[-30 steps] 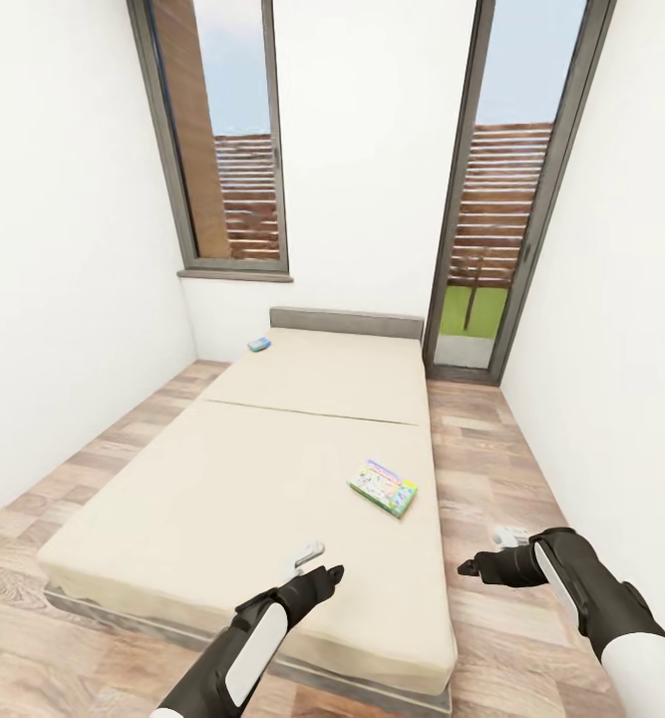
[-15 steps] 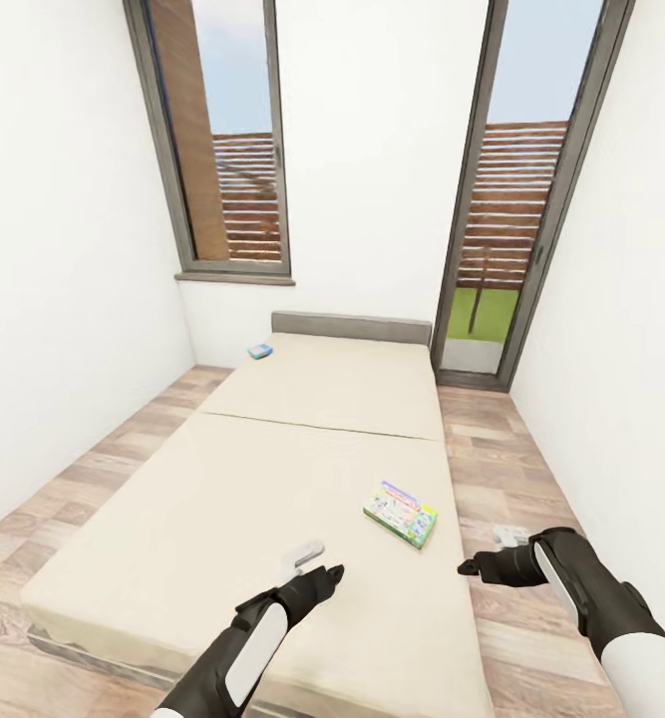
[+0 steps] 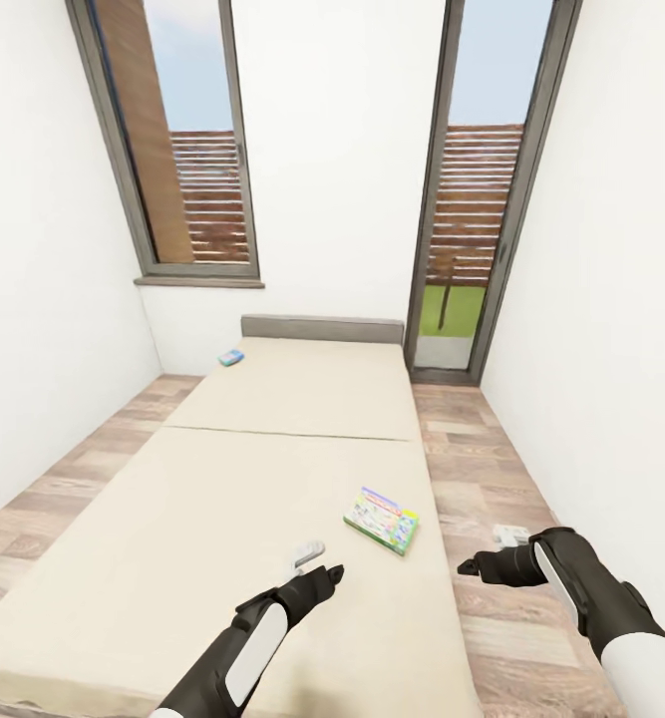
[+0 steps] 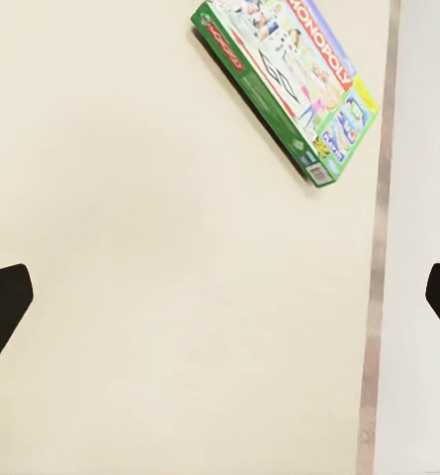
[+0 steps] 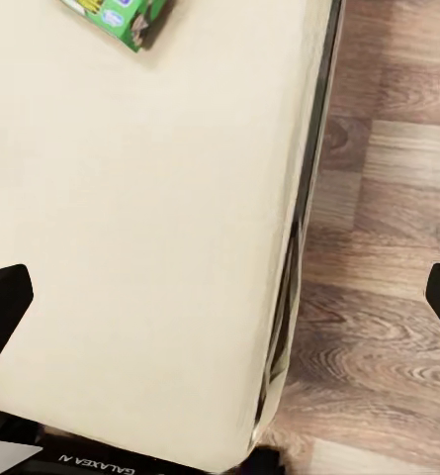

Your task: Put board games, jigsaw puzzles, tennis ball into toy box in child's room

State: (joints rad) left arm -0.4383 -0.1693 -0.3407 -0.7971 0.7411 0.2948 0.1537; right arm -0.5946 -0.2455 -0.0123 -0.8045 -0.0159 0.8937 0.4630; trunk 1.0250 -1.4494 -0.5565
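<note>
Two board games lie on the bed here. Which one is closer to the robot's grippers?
The green Monopoly box, lying flat near the bed's right edge, just ahead of the left gripper. The other, a small blue box, sits far off by the headboard.
</note>
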